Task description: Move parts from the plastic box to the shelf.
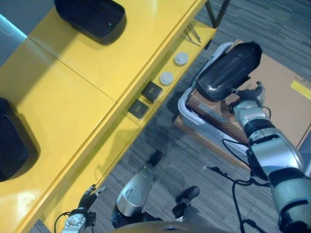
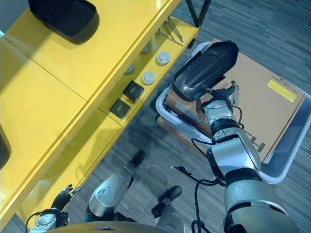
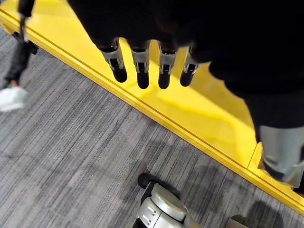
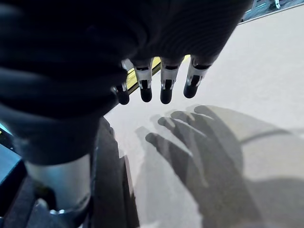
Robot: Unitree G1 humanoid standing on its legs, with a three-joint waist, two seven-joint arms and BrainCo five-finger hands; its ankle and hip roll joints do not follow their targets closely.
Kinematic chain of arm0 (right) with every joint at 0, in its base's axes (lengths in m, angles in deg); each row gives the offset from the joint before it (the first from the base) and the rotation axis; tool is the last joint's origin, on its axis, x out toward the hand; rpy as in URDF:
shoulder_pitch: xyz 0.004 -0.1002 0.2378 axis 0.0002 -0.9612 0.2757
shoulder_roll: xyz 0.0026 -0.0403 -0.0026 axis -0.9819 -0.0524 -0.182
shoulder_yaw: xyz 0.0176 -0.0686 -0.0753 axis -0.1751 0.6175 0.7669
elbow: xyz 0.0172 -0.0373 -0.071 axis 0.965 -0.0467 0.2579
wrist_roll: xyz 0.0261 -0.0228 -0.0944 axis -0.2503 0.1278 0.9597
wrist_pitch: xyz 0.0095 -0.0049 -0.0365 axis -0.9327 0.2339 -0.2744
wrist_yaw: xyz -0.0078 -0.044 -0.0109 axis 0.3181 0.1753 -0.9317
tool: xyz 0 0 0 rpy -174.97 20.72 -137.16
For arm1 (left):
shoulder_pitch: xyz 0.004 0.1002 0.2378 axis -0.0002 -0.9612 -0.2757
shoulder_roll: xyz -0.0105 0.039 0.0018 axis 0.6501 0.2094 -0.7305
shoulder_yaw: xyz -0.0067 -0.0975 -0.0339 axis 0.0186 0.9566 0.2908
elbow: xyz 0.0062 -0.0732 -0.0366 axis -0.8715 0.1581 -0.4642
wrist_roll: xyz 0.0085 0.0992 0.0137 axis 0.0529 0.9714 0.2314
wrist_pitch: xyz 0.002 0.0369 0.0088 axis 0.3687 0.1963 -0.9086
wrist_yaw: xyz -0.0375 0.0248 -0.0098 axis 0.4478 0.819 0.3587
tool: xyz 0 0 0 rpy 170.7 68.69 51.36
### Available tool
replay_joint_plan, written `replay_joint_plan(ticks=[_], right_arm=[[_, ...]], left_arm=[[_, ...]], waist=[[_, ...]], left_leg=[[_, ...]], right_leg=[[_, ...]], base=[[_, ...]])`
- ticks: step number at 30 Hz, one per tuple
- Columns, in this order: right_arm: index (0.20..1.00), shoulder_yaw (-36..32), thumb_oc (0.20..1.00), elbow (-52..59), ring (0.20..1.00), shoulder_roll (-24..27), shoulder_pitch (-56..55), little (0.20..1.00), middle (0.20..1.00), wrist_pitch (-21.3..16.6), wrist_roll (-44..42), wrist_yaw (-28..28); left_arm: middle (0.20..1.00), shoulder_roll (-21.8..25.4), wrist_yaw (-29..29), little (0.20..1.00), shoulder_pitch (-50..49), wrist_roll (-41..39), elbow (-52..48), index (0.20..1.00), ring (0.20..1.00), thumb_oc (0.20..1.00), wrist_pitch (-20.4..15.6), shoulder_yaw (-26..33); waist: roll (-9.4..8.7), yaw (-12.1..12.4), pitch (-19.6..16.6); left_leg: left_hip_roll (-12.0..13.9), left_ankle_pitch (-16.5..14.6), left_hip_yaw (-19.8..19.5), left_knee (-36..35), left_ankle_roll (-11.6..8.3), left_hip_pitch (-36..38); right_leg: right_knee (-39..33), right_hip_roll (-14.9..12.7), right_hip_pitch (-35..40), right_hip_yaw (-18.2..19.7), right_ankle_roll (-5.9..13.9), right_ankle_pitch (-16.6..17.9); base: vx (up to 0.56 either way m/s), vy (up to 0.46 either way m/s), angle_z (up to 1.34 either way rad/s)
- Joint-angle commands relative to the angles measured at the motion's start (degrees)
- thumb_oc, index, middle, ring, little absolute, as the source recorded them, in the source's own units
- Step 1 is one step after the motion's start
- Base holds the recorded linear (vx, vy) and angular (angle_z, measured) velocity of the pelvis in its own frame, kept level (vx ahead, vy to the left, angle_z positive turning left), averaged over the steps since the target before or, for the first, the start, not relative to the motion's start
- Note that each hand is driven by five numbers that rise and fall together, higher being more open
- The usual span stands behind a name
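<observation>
A dark curved shell part [image 1: 228, 70] stands tilted over the near end of the pale plastic box [image 1: 187, 108], which holds a brown cardboard sheet [image 1: 284, 97]. My right hand [image 1: 248, 97] is at the part's lower right edge, above the cardboard. In the right wrist view its fingers [image 4: 166, 85] hang straight over the cardboard, with the part's dark edge [image 4: 107, 180] beside the thumb. The yellow shelf [image 1: 97, 73] runs along the left. My left hand [image 1: 87, 198] hangs open low by the shelf's lower board, fingers [image 3: 142, 71] straight.
Two black shell parts [image 1: 90, 17] [image 1: 9, 145] lie on the shelf top. The lower board carries four white round parts [image 1: 181, 58] [image 1: 166, 77] and two black square parts [image 1: 151, 91] [image 1: 138, 108]. My dark foot stands by the shelf.
</observation>
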Motion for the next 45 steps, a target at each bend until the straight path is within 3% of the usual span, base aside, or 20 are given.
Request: replay_joint_plan(ticks=[1, 5, 6, 7, 8, 13, 18, 20, 22, 26, 32, 34, 35, 37, 40, 41, 42, 45], right_arm=[[1.0, 4.12, 1.0, 2.08, 1.0, 2.69, -1.1, 1.0, 1.0, -2.53, 0.8, -1.44], [1.0, 4.23, 1.0, 2.2, 1.0, 3.01, -0.37, 1.0, 1.0, -2.55, 0.44, -1.05], [0.878, 4.31, 0.878, 2.39, 0.878, 3.16, -0.36, 0.878, 0.878, -2.63, 0.08, -1.07], [0.511, 4.34, 0.511, 2.57, 0.511, 3.25, -0.28, 0.511, 0.511, -2.58, -0.28, -0.92], [0.2, 4.27, 0.2, 2.75, 0.2, 3.37, -0.19, 0.2, 0.2, -2.55, -0.58, -0.77], [0.2, 3.41, 0.2, 1.63, 0.2, 4.01, -0.59, 0.2, 0.2, -4.74, -1.43, 0.39], [0.282, 3.16, 0.282, 2.5, 0.282, 4.27, -0.89, 0.282, 0.282, -4.53, -1.79, 0.58], [0.266, 2.96, 0.266, 2.9, 0.266, 4.37, -1.24, 0.266, 0.266, -4.67, -1.94, 0.77], [0.2, 2.72, 0.2, 3.65, 0.2, 4.35, -1.74, 0.2, 0.2, -4.95, -1.8, 0.77], [0.2, 1.22, 0.2, 8.28, 0.2, 4.16, -5.11, 0.2, 0.2, -5.54, -2.36, 0.6], [0.2, -1.03, 0.2, 14.28, 0.2, 3.9, -10.03, 0.2, 0.2, -5.29, -1.68, -0.03], [0.2, -3.7, 0.2, 23.21, 0.2, 2.46, -16.51, 0.2, 0.2, -4.13, 0.66, -1.11], [0.2, -4.16, 0.2, 25.9, 0.2, 1.87, -18.35, 0.2, 0.2, -3.7, 1.32, -1.15], [0.2, -4.3, 0.2, 26.98, 0.2, 1.66, -19.02, 0.2, 0.2, -3.5, 1.62, -1.31], [0.2, -4.2, 0.2, 34.08, 0.2, -0.28, -22.89, 0.2, 0.2, -1.66, 2.66, -0.98], [0.2, -4.14, 0.2, 34.91, 0.2, -0.58, -23.29, 0.2, 0.2, -1.45, 2.77, -0.89], [0.2, -3.82, 0.2, 37.24, 0.2, -1.51, -24.08, 0.2, 0.2, -0.69, 3.41, -0.55], [0.2, -2.34, 0.2, 40.62, 0.2, -3.21, -25.04, 0.2, 0.2, -0.14, 5.07, 1.27]], left_arm=[[1.0, 4.0, -0.16, 1.0, -1.57, -2.26, 1.2, 1.0, 1.0, 1.0, -1.73, -1.63], [1.0, 4.24, 0.17, 1.0, -1.38, -2.58, 1.38, 1.0, 1.0, 1.0, -1.82, -1.66], [1.0, 4.22, 0.19, 1.0, -1.38, -2.67, 1.41, 1.0, 1.0, 1.0, -1.93, -1.59], [1.0, 4.26, 0.17, 1.0, -1.41, -2.85, 1.45, 1.0, 1.0, 1.0, -2.1, -1.6], [1.0, 4.26, 0.2, 1.0, -1.48, -3.0, 1.37, 1.0, 1.0, 1.0, -2.22, -1.57], [1.0, 4.3, 0.38, 1.0, -1.34, -2.96, 0.64, 1.0, 1.0, 1.0, -2.7, -1.68], [1.0, 4.2, 0.69, 1.0, -1.57, -3.31, -0.24, 1.0, 1.0, 1.0, -3.94, -1.83], [1.0, 4.27, 1.3, 1.0, -1.81, -3.84, -0.81, 1.0, 1.0, 1.0, -4.82, -1.71], [1.0, 4.47, 2.49, 1.0, -1.92, -4.48, -1.94, 1.0, 1.0, 1.0, -6.6, -1.46], [1.0, 5.76, 5.79, 1.0, -2.19, -7.03, -9.69, 1.0, 1.0, 1.0, -7.91, -0.91], [1.0, 7.23, 8.9, 1.0, -2.69, -9.63, -20.45, 1.0, 1.0, 1.0, -5.96, -1.27], [1.0, 9.17, 12.06, 1.0, -2.45, -16.03, -35.8, 1.0, 1.0, 1.0, 2.38, -0.34], [1.0, 9.23, 12.02, 1.0, -2.23, -16.43, -39.18, 1.0, 1.0, 1.0, 4.47, -0.07], [1.0, 9.15, 12.33, 1.0, -2.13, -16.61, -40.19, 1.0, 1.0, 1.0, 5.21, 0.06], [1.0, 7.74, 12.62, 1.0, 1.03, -17.81, -45.53, 1.0, 1.0, 1.0, 12.89, -0.45], [1.0, 7.53, 12.48, 1.0, 1.65, -18.35, -46.07, 1.0, 1.0, 1.0, 13.66, -0.68], [1.0, 6.84, 11.16, 1.0, 3.61, -19.49, -47.99, 1.0, 1.0, 1.0, 17.35, -1.24], [1.0, 4.11, 7.6, 1.0, 9.95, -22.99, -47.07, 1.0, 1.0, 1.0, 23.95, -4.15]], waist=[[-0.73, 0.48, -0.95], [-0.77, 0.53, -0.7], [-0.8, 0.47, -0.56], [-0.82, 0.41, -0.45], [-0.84, 0.38, -0.37], [-0.74, 0.31, -0.54], [-0.71, 0.03, -0.47], [-0.85, -0.1, -0.52], [-1.04, -0.31, -0.63], [-2.03, -1.22, -2.48], [-2.69, -2.42, -4.76], [-3.62, -3.96, -8.14], [-3.86, -4.51, -9.11], [-3.95, -4.7, -9.45], [-4.55, -7.19, -12.23], [-4.59, -7.59, -12.65], [-4.53, -8.75, -13.55], [-4.48, -12.11, -15.63]], left_leg=[[1.74, -3.51, -0.04, 1.43, -0.08, -3.35], [1.55, -3.58, -0.03, 1.74, -0.04, -4.0], [1.51, -3.61, 0.02, 1.84, -0.03, -4.2], [1.52, -3.64, 0.05, 1.9, -0.03, -4.3], [1.5, -3.63, 0.07, 1.91, -0.04, -4.4], [1.38, -3.68, 0.11, 1.61, 0.04, -4.08], [1.41, -3.7, 0.32, 1.56, 0.02, -3.9], [1.54, -3.73, 0.46, 1.45, 0.04, -3.66], [1.72, -3.8, 0.68, 1.27, 0.07, -3.17], [2.63, -4.17, 1.48, 0.0, -0.06, -0.37], [3.0, -3.19, 2.16, -1.23, 0.14, 1.99], [4.32, -3.66, 3.48, -2.0, 0.03, 5.91], [4.69, -3.78, 3.92, -2.13, 0.0, 6.94], [4.83, -3.84, 4.1, -2.18, -0.02, 7.32], [5.83, -3.88, 5.71, -2.66, -0.12, 10.05], [5.97, -3.87, 6.0, -2.76, -0.14, 10.38], [6.41, -3.87, 6.89, -3.08, -0.21, 11.54], [7.26, -3.78, 9.39, -3.8, -0.49, 13.63]], right_leg=[[4.98, -4.36, -2.65, 3.31, 3.06, -1.53], [5.09, -4.53, -3.19, 3.32, 3.13, -1.38], [5.17, -4.58, -3.42, 3.36, 3.13, -1.34], [5.26, -4.61, -3.57, 3.42, 3.14, -1.34], [5.3, -4.61, -3.68, 3.47, 3.18, -1.33], [5.32, -4.86, -3.56, 3.27, 3.26, -1.16], [5.46, -4.88, -3.45, 3.3, 3.22, -1.24], [5.47, -4.81, -3.32, 3.26, 3.2, -1.21], [5.34, -4.65, -2.9, 3.18, 3.16, -1.15], [4.39, -3.8, -0.6, 2.98, 2.94, -1.26], [3.16, -3.2, 1.36, 2.47, 2.46, -0.33], [1.51, -1.79, 4.38, 3.31, 2.25, -0.24], [1.08, -1.32, 5.11, 3.71, 2.12, -0.28], [0.95, -1.16, 5.35, 3.87, 2.06, -0.29], [0.22, -0.2, 6.55, 5.47, 1.46, 0.03], [0.11, -0.06, 6.65, 5.76, 1.37, 0.07], [-0.18, 0.29, 7.13, 6.58, 1.11, 0.1], [-1.0, 1.04, 7.79, 8.54, 0.81, 0.31]], base=[[0.0, 0.0, 0.0], [-0.01, 0.003, 0.0], [0.0, 0.0, 0.0], [-0.03, 0.004, 0.0], [0.0, 0.0, 0.0], [0.0, 0.0, 0.0], [0.0, 0.0, 0.0], [0.0, -0.049, 0.0], [0.0, -0.09, 0.0], [0.04, -0.13, -0.01], [0.03, -0.098, -0.06], [0.16, -0.282, -0.23], [0.1, -0.178, -0.23], [0.05, -0.103, -0.3], [0.09, -0.128, -0.29], [0.1, -0.089, -0.25], [0.08, -0.072, -0.37], [0.08, -0.07, -0.44]])
